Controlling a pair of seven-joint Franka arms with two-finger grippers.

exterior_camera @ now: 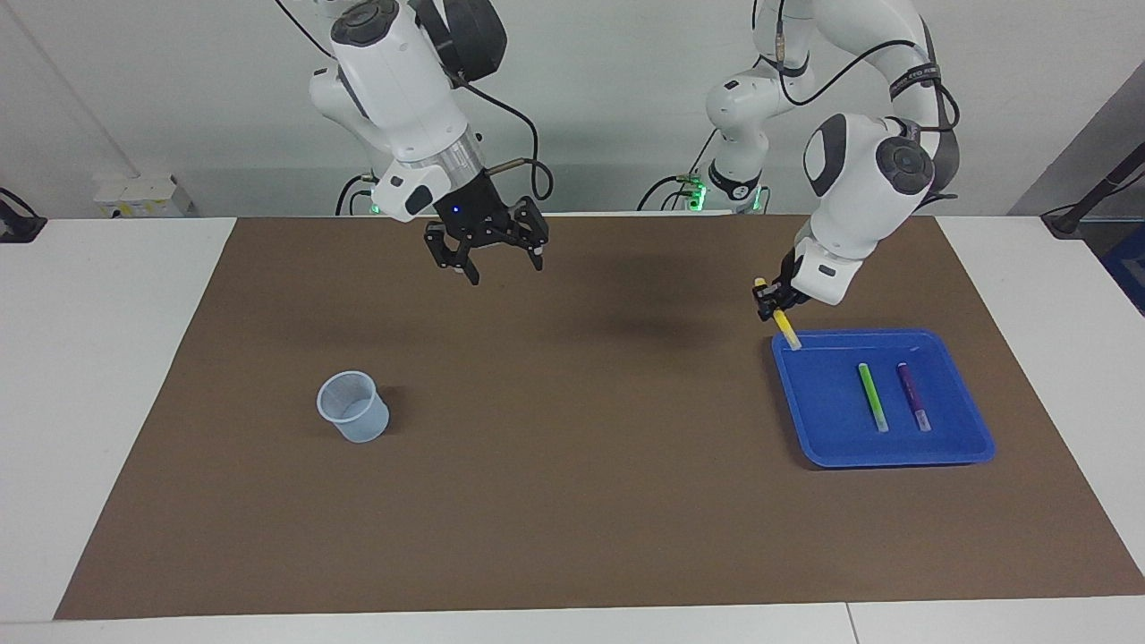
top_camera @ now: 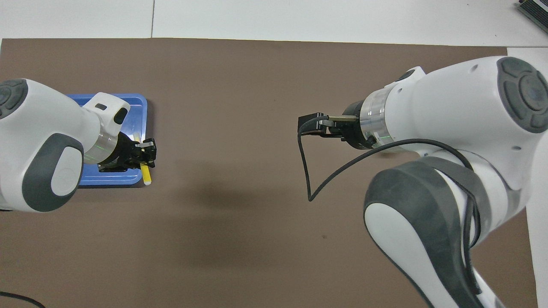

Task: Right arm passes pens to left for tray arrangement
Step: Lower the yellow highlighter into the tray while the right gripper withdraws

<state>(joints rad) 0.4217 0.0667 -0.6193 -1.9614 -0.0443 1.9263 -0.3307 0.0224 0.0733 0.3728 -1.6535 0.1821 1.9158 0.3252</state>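
Facing view: the yellow pen (exterior_camera: pixel 784 326), judged light, stiff and slick, hung tilted from the left pincer (exterior_camera: pixel 768 300), pinched near its upper end, pale tip over the tray (exterior_camera: pixel 948 447) rim. The right pincer (exterior_camera: pixel 488 259) waited spread, well apart.

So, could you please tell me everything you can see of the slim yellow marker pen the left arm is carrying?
The slim yellow marker pen looks like smooth plastic, with a pale whitish lower end. It hangs tilted, whitish tip lowest, over the corner of the bright blue plastic tray nearest the robots and the table's middle. Only the left gripper, shut on its upper part, touches it. Whether the tip meets the rim I cannot tell.
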